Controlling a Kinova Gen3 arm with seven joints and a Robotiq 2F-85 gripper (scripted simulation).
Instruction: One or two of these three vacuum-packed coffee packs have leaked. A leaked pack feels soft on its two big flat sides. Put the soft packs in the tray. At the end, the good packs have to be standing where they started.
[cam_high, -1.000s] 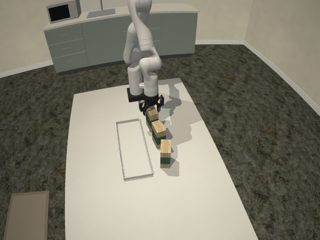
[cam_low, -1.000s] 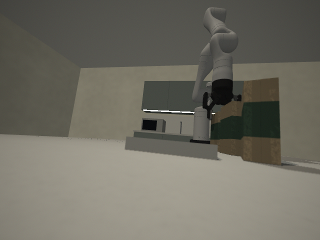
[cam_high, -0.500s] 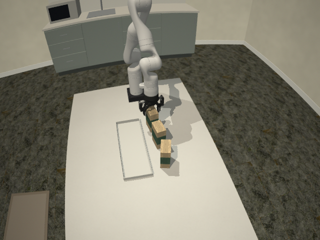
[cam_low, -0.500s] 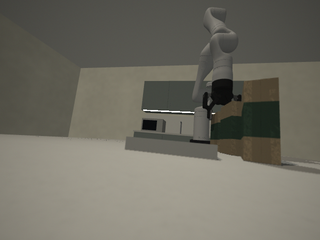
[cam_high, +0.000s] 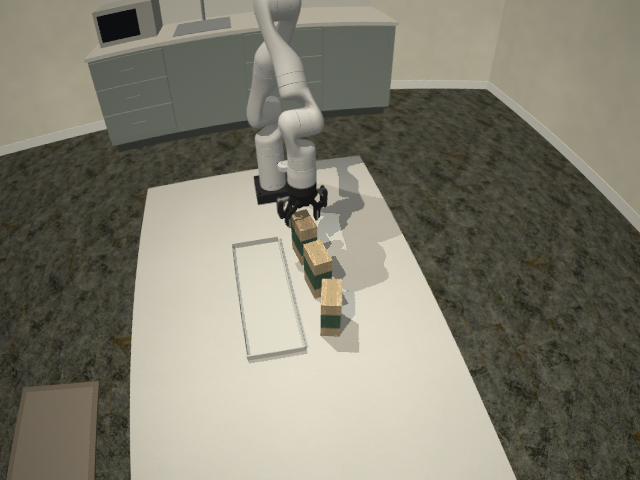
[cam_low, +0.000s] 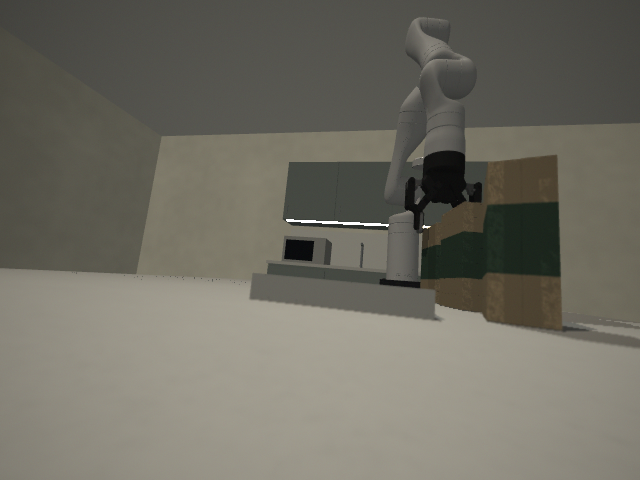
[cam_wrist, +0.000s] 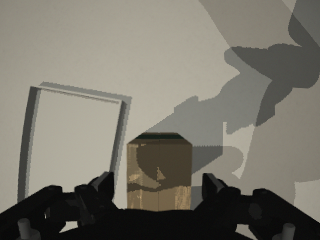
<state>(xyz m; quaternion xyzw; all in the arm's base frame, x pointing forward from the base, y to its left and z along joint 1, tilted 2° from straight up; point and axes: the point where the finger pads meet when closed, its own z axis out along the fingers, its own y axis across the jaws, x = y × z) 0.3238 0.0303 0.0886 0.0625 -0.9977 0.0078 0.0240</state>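
Coffee packs are seen standing in a diagonal row at mid-frame of the top view, right of the tray: far pack, middle pack, near pack. The gripper is poised above the far pack, jaws spread wide on either side, nothing gripped.

The arm is a chain of smooth, rounded links in matte off-white, with thin dark seam lines ringing each joint. It stands on a square black base plate. A black cylindrical wrist collar joins the last white link to the end effector, a black linkage unit with angular, open-framed fingers and small pale pins at the knuckles.
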